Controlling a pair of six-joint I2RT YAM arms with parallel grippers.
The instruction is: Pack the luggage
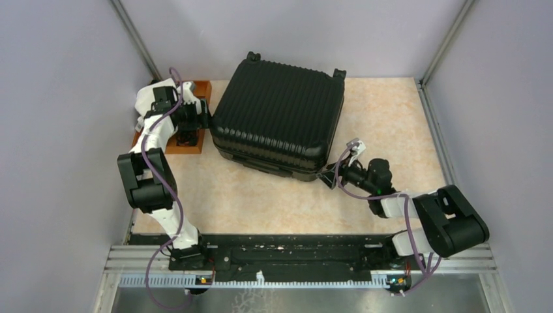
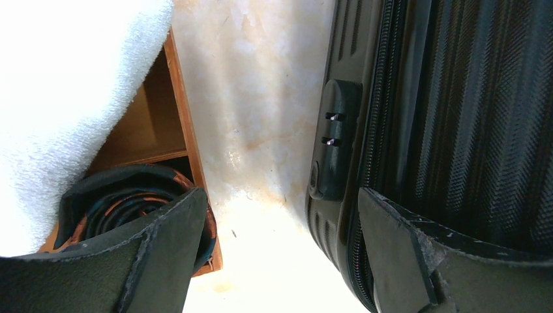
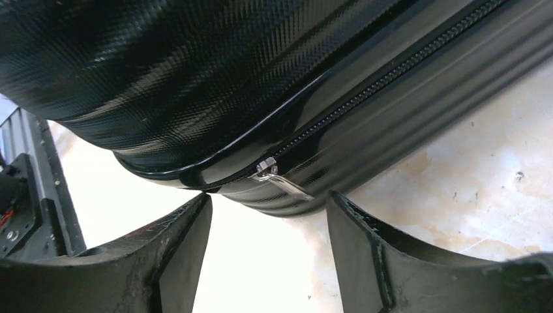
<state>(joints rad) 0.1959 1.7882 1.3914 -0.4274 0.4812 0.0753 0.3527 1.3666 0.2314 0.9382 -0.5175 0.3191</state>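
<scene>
— Since the luggage lies shut on the table, where does it sit from our right claw?
— Dead ahead, at 12 o'clock in our wrist view. We see the zip pull on its near right corner, just beyond the claw and not touched.
— And the zip?
— It runs from 8 to 2 o'clock. Our right claw is released, nothing in it.
— Our left claw?
— Released too, empty, with the luggage at its 3 o'clock and the tray at 9. We judge the right arm nearer the pull.
</scene>
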